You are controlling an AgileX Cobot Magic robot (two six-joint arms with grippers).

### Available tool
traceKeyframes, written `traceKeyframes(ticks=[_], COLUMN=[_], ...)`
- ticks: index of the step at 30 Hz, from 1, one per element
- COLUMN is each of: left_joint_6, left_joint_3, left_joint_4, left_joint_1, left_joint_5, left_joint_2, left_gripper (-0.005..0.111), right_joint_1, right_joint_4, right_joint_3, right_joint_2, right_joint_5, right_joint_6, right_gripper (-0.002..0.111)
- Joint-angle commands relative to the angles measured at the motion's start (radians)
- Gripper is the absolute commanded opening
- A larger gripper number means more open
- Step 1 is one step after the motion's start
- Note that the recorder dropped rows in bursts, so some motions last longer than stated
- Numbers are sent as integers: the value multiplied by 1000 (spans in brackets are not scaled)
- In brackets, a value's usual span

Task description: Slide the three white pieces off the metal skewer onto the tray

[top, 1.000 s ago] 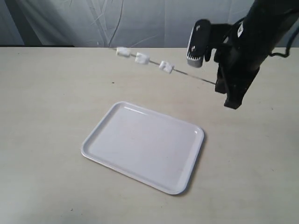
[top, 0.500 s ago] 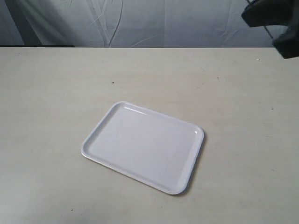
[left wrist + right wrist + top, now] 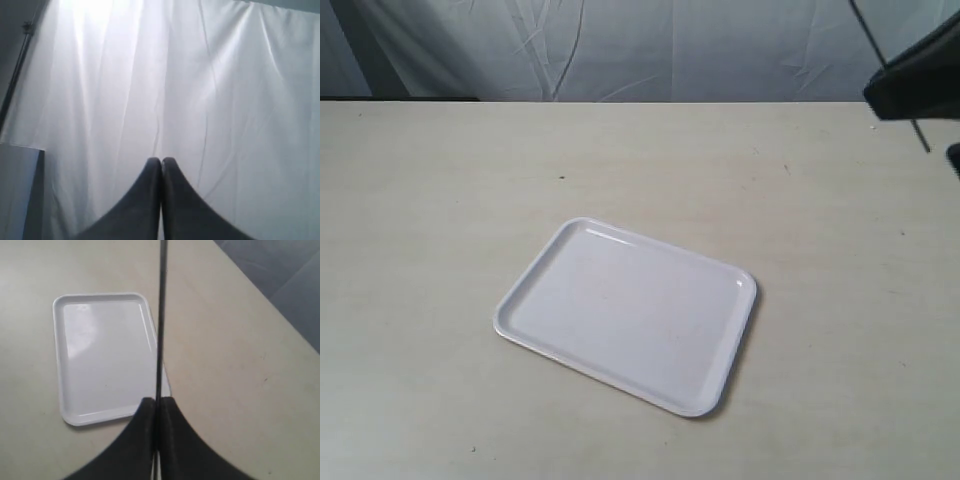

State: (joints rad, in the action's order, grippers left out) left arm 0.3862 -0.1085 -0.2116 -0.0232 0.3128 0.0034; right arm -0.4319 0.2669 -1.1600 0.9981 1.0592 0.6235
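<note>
The white tray [image 3: 626, 314] lies flat in the middle of the table with nothing on it; the right wrist view also shows the tray [image 3: 102, 355] below the gripper. My right gripper [image 3: 159, 400] is shut on the thin metal skewer [image 3: 160, 315], which runs straight out past the edge of that picture. In the exterior view only part of the right arm [image 3: 920, 85] shows at the upper right edge, with the skewer [image 3: 863, 30] rising steeply past it. The three white pieces are out of view. My left gripper [image 3: 161, 160] is shut on nothing and faces a white curtain.
The beige table [image 3: 440, 200] surrounds the tray on all sides. A white curtain [image 3: 650, 50] hangs behind the table's far edge. The table edge and the curtain behind it show in the right wrist view.
A second ago the right arm held the skewer low over the table's far side, three white pieces showing on it. It has since lifted up and right, taking them out of view.
</note>
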Motion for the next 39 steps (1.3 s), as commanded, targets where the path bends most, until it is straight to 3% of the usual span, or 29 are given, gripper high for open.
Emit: traceKeyframes(ticks=[1,3,7,12,14,17,24,28,30,33,39], left_joint_6=[541,708,990,1482,1615,1607,1479,1278,1083,498,-280], left_joint_3=[-165,-211,-266,-334,-353,-359,-359,-359,-359,-359,-368], left_joint_4=[-497,-663,-1011,-1475,-1533,-1533,-1533,-1518,-1254,-632,337], left_joint_1=[-3,8,39,43,43,43,43,43,43,45,45], left_joint_5=[-258,-240,-59,122,187,181,-257,-483,-584,-719,-791], left_joint_2=[37,80,203,435,515,610,709,763,792,841,880], left_gripper=[0,0,0,0,0,0,0,0,0,0,0], right_joint_1=[2,2,2,2,2,2,2,2,2,2,2], right_joint_4=[37,49,91,130,167,189,189,193,206,231,395], right_joint_3=[144,225,395,528,547,547,547,547,547,547,547], right_joint_2=[-4,-4,-4,-4,-4,-5,-5,-5,-5,-5,11], right_joint_5=[-131,-218,-402,-531,-563,-575,-576,-580,-582,-601,-651], right_joint_6=[-9,-9,-9,-9,-11,-11,-11,-11,-11,-11,14], right_gripper=[-1,-1,-1,-1,-1,-1,-1,-1,-1,-1,-1])
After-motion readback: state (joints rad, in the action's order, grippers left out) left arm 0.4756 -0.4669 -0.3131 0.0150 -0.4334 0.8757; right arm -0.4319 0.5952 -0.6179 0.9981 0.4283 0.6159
